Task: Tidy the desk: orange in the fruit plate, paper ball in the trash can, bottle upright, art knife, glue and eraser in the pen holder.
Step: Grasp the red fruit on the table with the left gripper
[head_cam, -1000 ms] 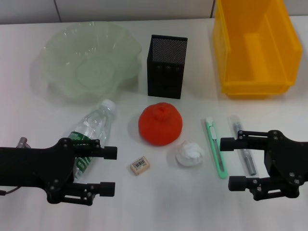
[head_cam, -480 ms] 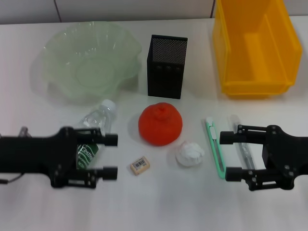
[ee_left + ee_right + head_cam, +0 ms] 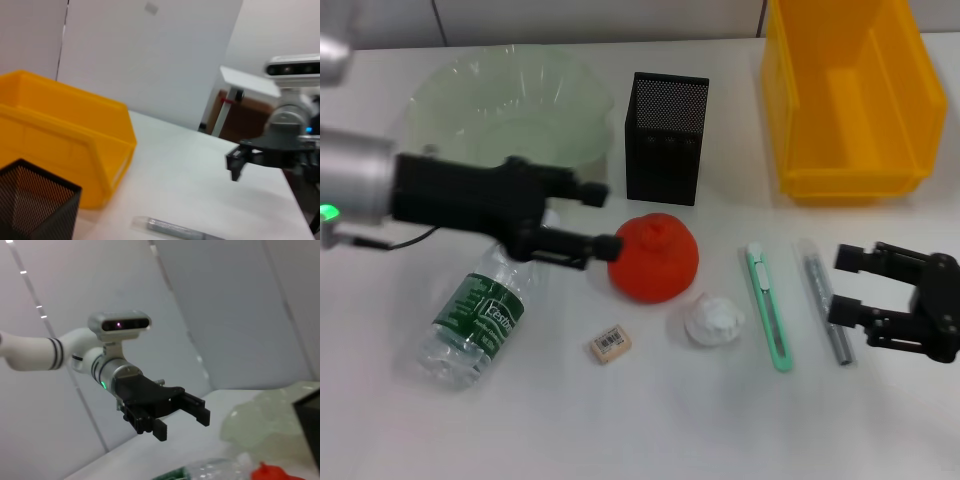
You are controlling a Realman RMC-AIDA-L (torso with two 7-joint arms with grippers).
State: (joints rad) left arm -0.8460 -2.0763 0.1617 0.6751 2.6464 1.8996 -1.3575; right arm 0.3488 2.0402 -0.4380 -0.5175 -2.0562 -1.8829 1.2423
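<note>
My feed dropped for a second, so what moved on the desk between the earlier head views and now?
The left end effector swung forward over the bottle, toward the orange; its fingers are open and empty. The right end effector pulled back toward the robot's right, open, beside the glue stick. The bottle hasn't moved and still lies flat. Orange, eraser, paper ball and art knife are unmoved.
</note>
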